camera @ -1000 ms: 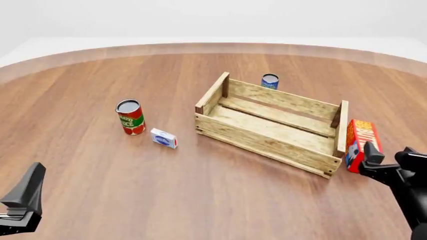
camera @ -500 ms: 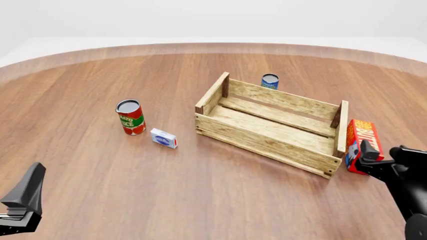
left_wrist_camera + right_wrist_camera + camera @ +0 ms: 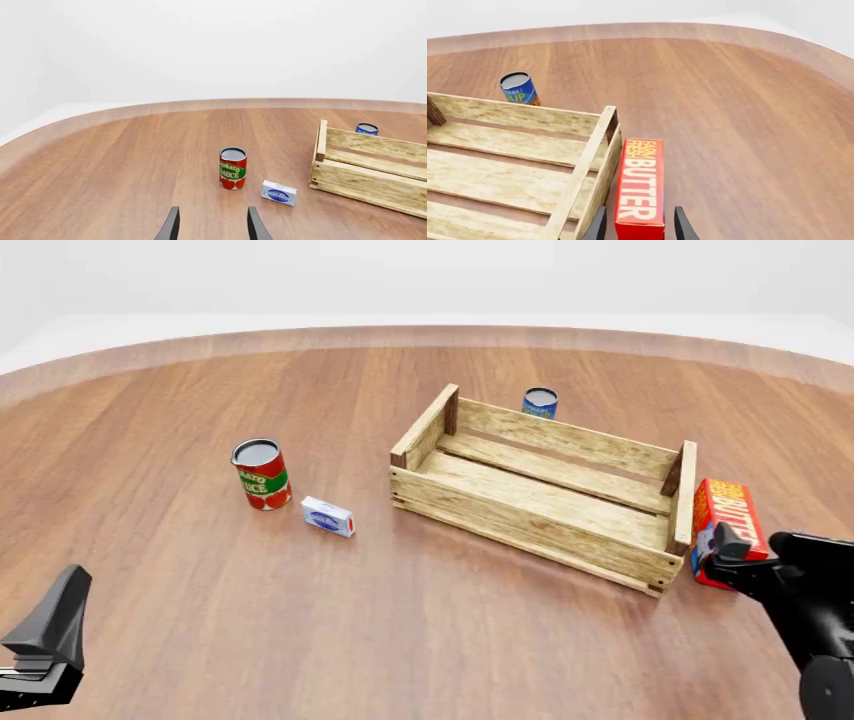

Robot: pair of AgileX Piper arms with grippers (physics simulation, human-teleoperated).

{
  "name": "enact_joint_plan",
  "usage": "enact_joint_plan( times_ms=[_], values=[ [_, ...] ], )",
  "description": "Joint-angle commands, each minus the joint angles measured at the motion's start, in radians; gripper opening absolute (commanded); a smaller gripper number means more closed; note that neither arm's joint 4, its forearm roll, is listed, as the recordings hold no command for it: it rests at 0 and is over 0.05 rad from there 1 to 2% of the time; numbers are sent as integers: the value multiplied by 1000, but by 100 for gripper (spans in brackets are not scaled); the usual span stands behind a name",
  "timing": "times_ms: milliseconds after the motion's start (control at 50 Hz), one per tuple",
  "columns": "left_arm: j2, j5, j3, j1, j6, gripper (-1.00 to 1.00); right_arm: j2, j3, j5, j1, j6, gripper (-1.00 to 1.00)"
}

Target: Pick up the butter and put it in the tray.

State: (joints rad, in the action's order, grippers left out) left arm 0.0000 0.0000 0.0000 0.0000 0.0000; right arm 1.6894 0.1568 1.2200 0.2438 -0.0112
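Note:
The butter (image 3: 729,512), a red carton with white lettering, lies on the table just right of the tray (image 3: 534,530), a wooden slat crate. In the right wrist view the butter (image 3: 640,185) runs along the tray's end wall (image 3: 590,165). My right gripper (image 3: 762,551) hovers at the carton's near end. It is open, its fingertips (image 3: 600,226) standing on either side of the carton with small gaps. My left gripper (image 3: 212,230) is open and holds nothing, low at the front left (image 3: 48,635), far from the butter.
A tomato sauce can (image 3: 262,475) and a small white-blue box (image 3: 327,517) stand left of the tray. A blue can (image 3: 539,402) sits behind the tray's far wall. The round table's edge curves past to the right of the butter.
My right gripper has shifted slightly left and forward, bringing its fingers over the butter's near end. The butter, tray and left arm have not moved.

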Motion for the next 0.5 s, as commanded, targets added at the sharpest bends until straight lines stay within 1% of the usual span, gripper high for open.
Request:
enact_joint_plan(
  times_ms=[20,500],
  values=[
    [0,0,0,0,0,100,49,24,0,3,-12,100],
    [0,0,0,0,0,100,118,56,0,-4,-25,100]
  ],
)
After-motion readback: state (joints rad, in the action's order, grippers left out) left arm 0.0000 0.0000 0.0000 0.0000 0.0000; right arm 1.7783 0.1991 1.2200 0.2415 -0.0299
